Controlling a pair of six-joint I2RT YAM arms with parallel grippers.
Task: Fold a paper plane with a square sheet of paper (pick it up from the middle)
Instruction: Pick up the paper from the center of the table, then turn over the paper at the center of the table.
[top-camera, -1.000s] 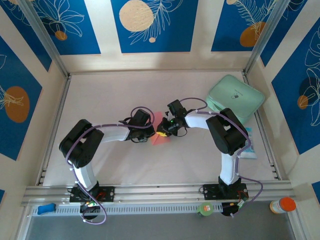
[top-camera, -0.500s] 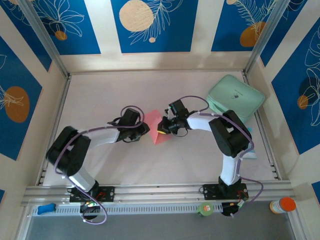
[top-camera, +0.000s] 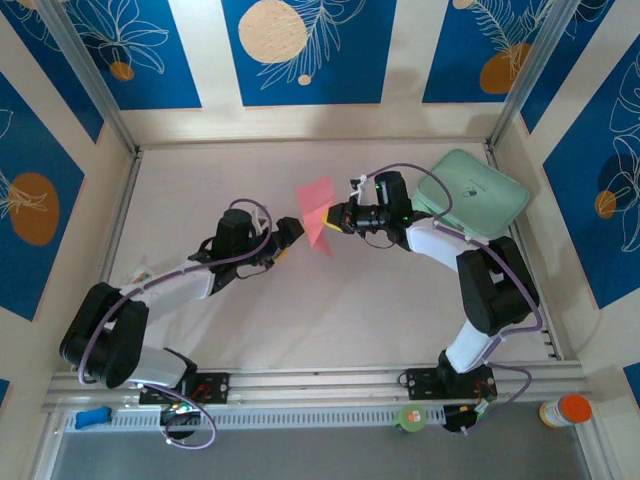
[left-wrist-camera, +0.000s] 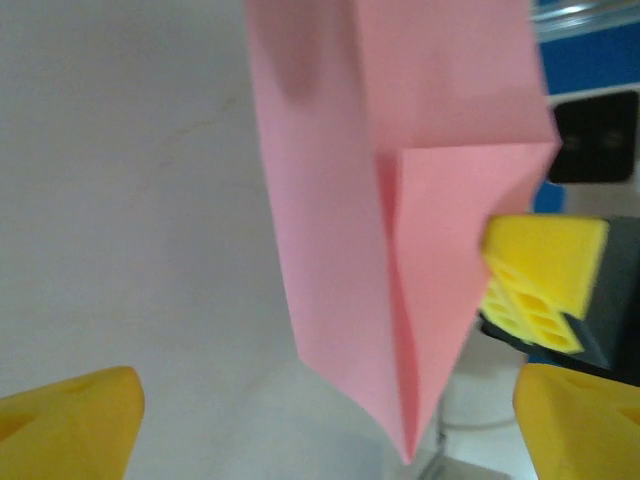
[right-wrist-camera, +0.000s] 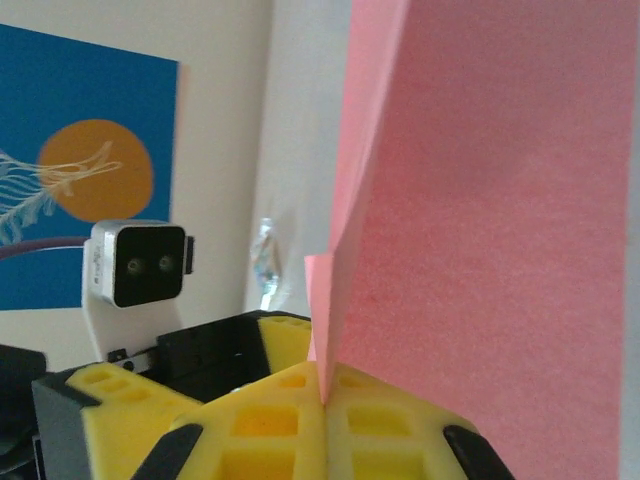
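Top external: square sheet of paper (top-camera: 318, 208) pinched by the right gripper (top-camera: 336, 217)

The pink sheet, creased and folded to a point, hung on edge over the middle of the table (top-camera: 200, 180). The right gripper was clamped on one side of it. The left gripper (top-camera: 287, 238) sat just beside the sheet, fingers wide apart, not touching it. A mint-green pad (top-camera: 470, 195) lay far right.
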